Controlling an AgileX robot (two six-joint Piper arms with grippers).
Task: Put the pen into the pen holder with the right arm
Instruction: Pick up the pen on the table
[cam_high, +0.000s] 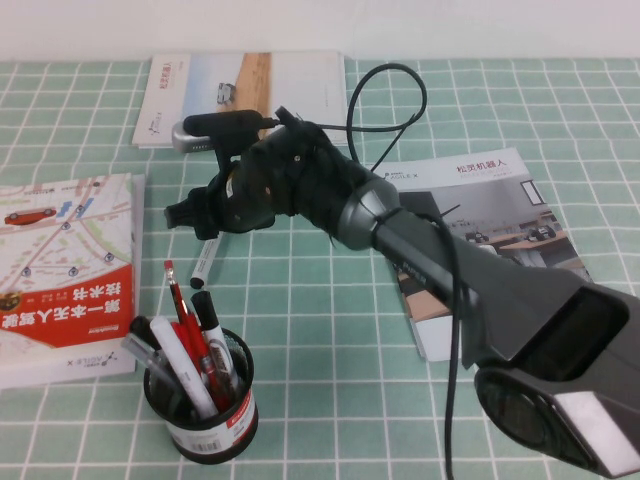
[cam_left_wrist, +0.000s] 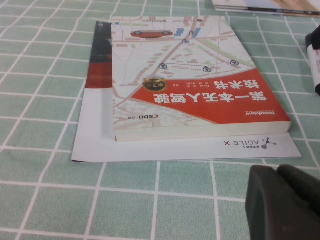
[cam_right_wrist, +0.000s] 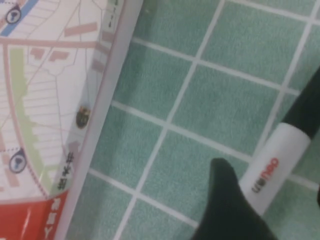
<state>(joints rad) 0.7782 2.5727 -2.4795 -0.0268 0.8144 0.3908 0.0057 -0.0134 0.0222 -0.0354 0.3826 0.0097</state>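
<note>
The right arm (cam_high: 420, 250) reaches across the green-checked desk (cam_high: 330, 330), and its right tool (cam_high: 196, 222) hangs low over the pen (cam_high: 205, 262). The pen lies flat on the desk directly beneath the tool tip, its white barrel and black cap poking out toward the pen holder (cam_high: 200, 405). In the right wrist view one dark finger (cam_right_wrist: 227, 205) sits just beside the white barrel (cam_right_wrist: 272, 167), touching or nearly so; the jaws look spread around the pen, not yet clenched on it.

The pen holder stands near the tool on the robot's side, already crowded with red and black pens. A map-covered book (cam_high: 65, 270) lies to the tool's left, close by, resting on a white sheet. A brochure (cam_high: 480, 240) lies under the arm, and another booklet (cam_high: 250, 95) sits beyond the tool.

The left tool (cam_left_wrist: 285, 202) shows only as a dark edge in its own wrist view, near the map book (cam_left_wrist: 195, 80); it is clenched shut.
</note>
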